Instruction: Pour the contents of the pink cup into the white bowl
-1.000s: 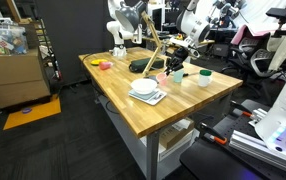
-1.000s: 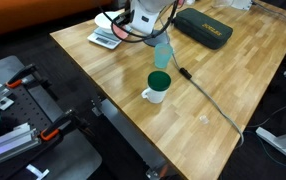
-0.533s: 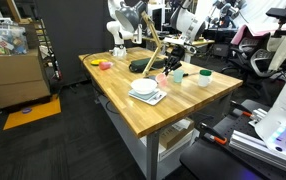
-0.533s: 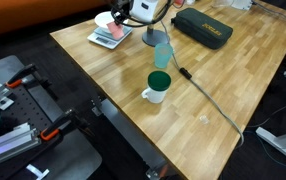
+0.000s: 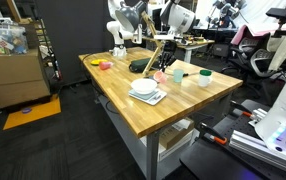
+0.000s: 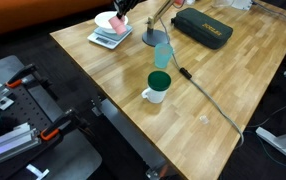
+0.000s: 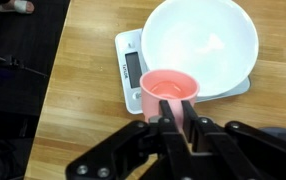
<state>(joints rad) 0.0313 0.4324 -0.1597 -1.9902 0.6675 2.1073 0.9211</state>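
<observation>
Wrist view: hand (image 7: 175, 110) clamped on the near rim of the pink cup (image 7: 169, 90), cup mouth facing the camera, contents unclear. Cup sits at the near-left edge of the white bowl (image 7: 198, 45). Bowl rests on a pale kitchen scale (image 7: 131, 68) on the wooden worktop (image 7: 83, 110).

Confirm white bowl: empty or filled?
Empty, as far as visible: white bowl shows a bare white inside in the wrist view. Tool grips the pink cup close by.
</observation>
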